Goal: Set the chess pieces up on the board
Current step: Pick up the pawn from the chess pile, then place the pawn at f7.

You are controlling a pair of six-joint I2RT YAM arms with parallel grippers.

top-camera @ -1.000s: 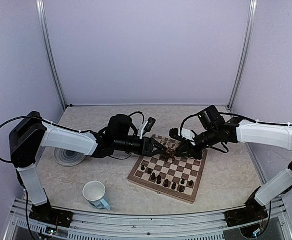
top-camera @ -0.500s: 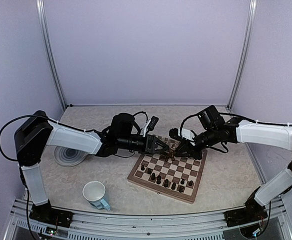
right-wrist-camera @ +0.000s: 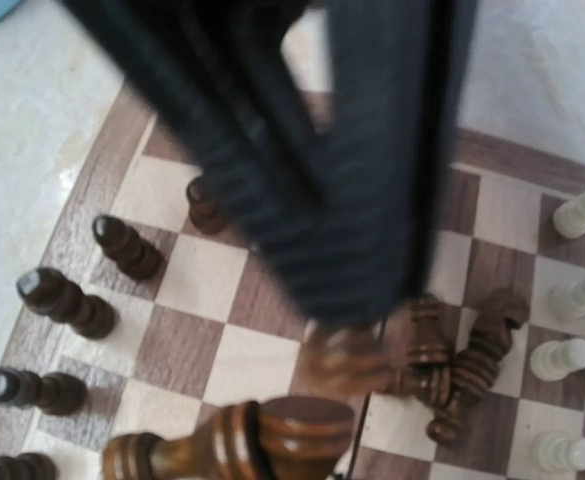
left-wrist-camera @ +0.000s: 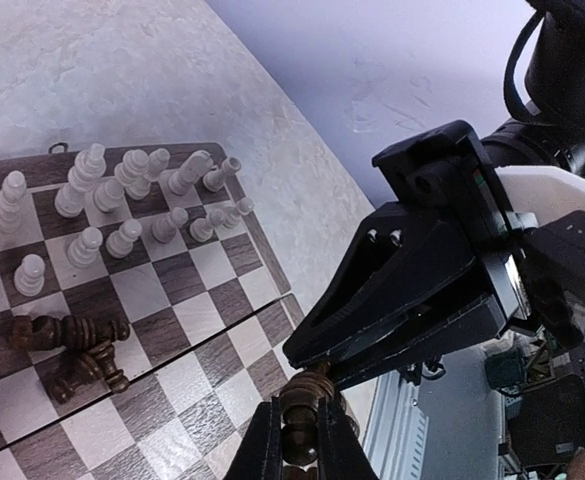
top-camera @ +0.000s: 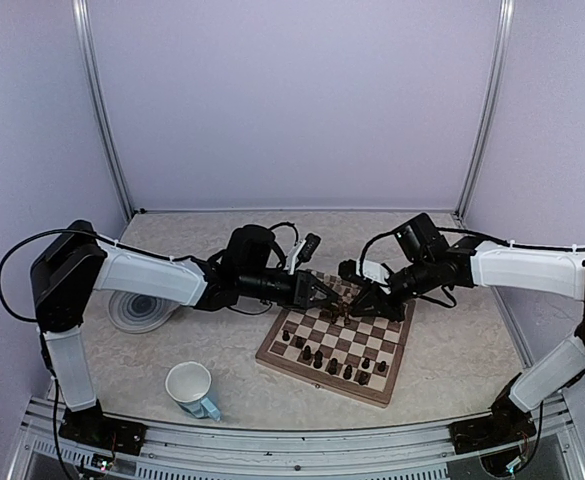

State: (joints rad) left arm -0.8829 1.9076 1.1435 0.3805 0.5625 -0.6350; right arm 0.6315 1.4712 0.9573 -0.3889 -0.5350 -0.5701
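Left claw (left-wrist-camera: pixel 300 418): clenched on a dark piece (left-wrist-camera: pixel 303 398); a second ago its jaws stood spread.
Right claw (top-camera: pixel 360 303): clenched, tip to tip with the left claw; it seems to grasp the crosswise piece (right-wrist-camera: pixel 237 440), though that view is blurred.
Board (top-camera: pixel 322 380): beneath both claws.
Toppled dark pieces (left-wrist-camera: pixel 72 350): on the board, beyond the left claw's tips.
Cream pieces (left-wrist-camera: pixel 122 190): ranked farther beyond.

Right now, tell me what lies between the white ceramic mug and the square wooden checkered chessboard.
Nothing: in the top view the marbled tabletop between the white mug and the wooden chessboard is bare.
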